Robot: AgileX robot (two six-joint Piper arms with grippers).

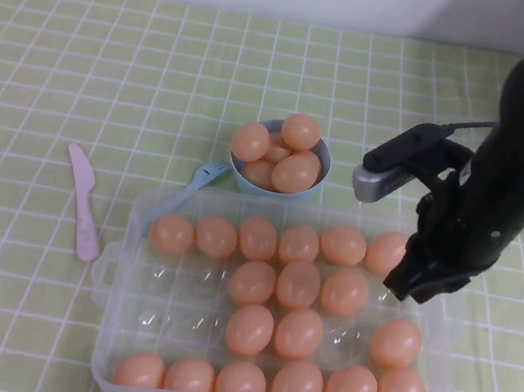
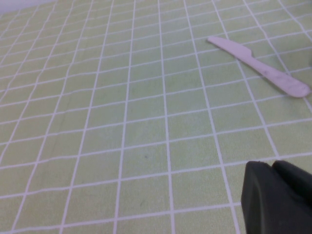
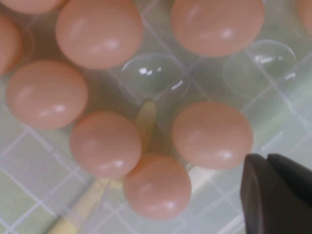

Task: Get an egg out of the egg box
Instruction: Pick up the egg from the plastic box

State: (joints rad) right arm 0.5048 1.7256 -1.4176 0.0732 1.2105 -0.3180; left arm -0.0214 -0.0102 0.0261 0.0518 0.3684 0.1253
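Green checked cloth with white grid lines covers the bench (image 1: 55, 48), and a pale wall runs along its far edge.

Over the right side of the egg box (image 1: 115, 368) hangs the right hand (image 1: 427, 279), black, pointing down, its fingers closed together with nothing between them. It sits above the box's right columns, close to the eggs but not touching any that can be made out. In the right wrist view the dark fingertip block fills one corner, just beside the egg (image 3: 212, 135), (image 1: 396, 343), the nearest candidate for a pick. Since the fingers are shut, they would likely need to open before closing round an egg, so no egg has been lifted by this hand at this moment.

The egg box is a large clear plastic tray with rounded corners and moulded cups, lying near the front middle of the bench. Peach-orange eggs fill most of its cups; several cups on its left side and a couple on its right stand empty. A yellowish strip shows through the clear floor and pokes out at the box's near edge.

Just beyond the far edge of the box stands a small light-blue bowl (image 1: 312, 187) heaped with more eggs, probably the drop-off place. A pale pink plastic knife (image 1: 84, 203) lies left of the box.

The left hand (image 2: 280, 197) appears only as a dark block in its wrist view, over bare cloth; it is closed.
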